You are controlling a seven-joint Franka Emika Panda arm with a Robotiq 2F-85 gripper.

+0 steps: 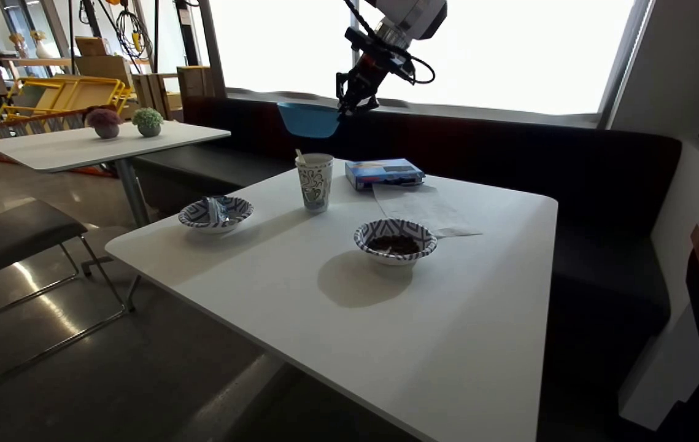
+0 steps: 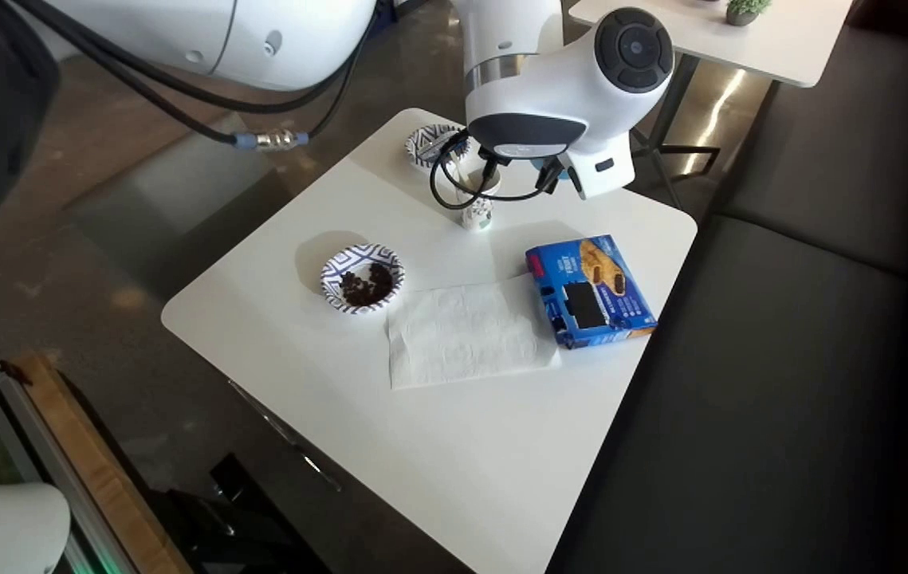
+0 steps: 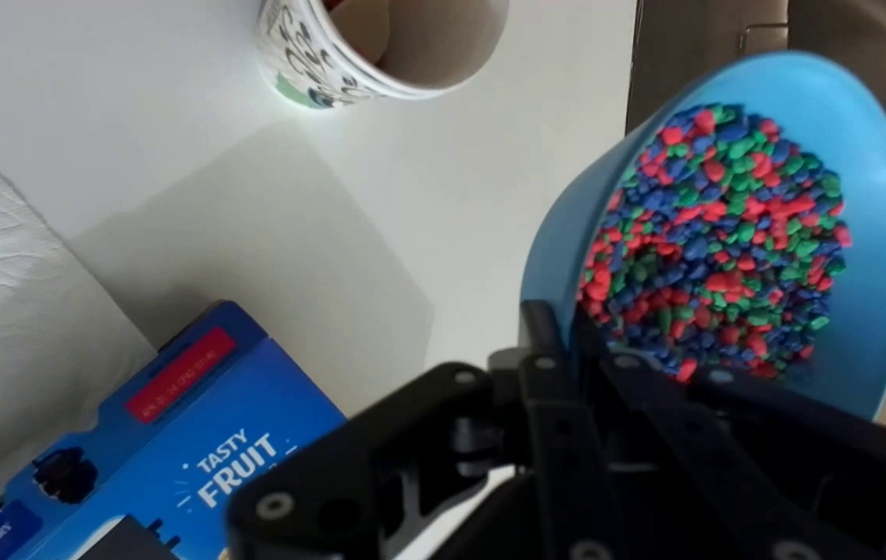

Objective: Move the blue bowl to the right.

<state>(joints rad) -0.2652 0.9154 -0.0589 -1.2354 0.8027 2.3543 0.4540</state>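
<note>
Grasping by its rim, with clenched jaws, the blue bowl (image 1: 310,121) of small coloured pieces (image 3: 719,241), higher than the white table (image 1: 263,270).

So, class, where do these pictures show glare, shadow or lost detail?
In both exterior views, the patterned bowl of dark bits casts a shadow on the table and light streaks the floor; in an exterior view, the window is washed out white; in the wrist view, the black end effector shows little detail.

Blown-out window (image 1: 515,58), soft shadows across the white table (image 1: 478,344).
</note>
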